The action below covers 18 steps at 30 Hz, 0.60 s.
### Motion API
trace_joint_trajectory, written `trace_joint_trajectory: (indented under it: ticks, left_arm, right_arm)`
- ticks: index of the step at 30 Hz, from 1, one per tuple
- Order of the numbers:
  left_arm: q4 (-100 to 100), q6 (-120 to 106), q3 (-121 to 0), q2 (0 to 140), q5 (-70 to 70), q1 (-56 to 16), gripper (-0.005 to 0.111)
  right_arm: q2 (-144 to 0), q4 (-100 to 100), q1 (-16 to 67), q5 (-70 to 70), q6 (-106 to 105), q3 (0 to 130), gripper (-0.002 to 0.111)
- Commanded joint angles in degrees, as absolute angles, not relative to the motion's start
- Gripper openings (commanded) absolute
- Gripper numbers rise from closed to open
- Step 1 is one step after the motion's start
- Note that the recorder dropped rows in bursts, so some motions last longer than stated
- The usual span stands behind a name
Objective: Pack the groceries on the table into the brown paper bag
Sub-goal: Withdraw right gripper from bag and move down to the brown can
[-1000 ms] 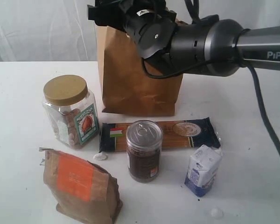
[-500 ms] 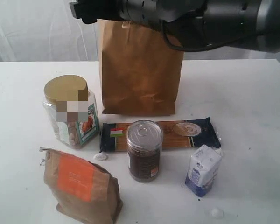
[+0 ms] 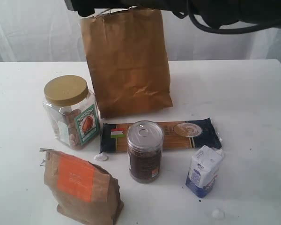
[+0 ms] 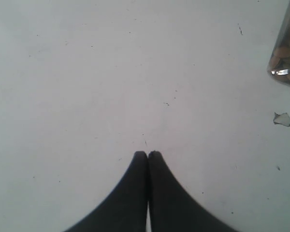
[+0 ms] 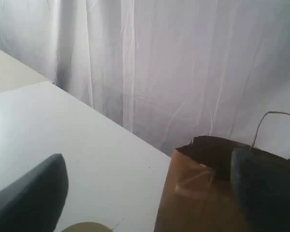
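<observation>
The brown paper bag [image 3: 129,65] stands at the back of the table [image 3: 234,89], leaning to the left. My right gripper [image 5: 150,159] is open and wide at the bag's [image 5: 198,203] rim, one finger [image 5: 266,188] over its dark mouth and the other [image 5: 29,198] outside. In front lie the gold-lidded jar [image 3: 70,112], the brown pouch [image 3: 79,187], the spaghetti packet [image 3: 187,130], the foil-topped jar [image 3: 144,151] and the white-blue carton [image 3: 203,171]. The white-capped jar is out of view. My left gripper [image 4: 148,154] is shut over bare table.
The right arm [image 3: 225,11] spans the top of the exterior view above the bag. A white curtain [image 5: 183,58] hangs behind the table. Small white crumbs [image 3: 101,157] lie by the spaghetti packet, and one [image 4: 282,119] lies near the jar's corner [image 4: 286,53].
The right arm has risen and swung left along the top of the view. The bag's top has been pulled left, so it now leans instead of standing straight.
</observation>
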<state>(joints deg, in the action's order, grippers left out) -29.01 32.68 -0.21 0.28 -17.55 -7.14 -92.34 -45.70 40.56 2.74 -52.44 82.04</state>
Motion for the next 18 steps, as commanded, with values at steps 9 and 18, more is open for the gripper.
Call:
trace_joint_trajectory:
  ticks: [9,18]
  left_arm:
    - [-29.4,32.9,0.0,0.0,-17.6,-7.5,0.000]
    - [-29.4,32.9,0.0,0.0,-17.6,-7.5,0.000]
  right_arm:
    - [-89.3,-29.7,39.6,17.1,-50.0,81.3,0.060]
    - [-88.9,-3.1,36.0,53.7,-19.1,81.3,0.000]
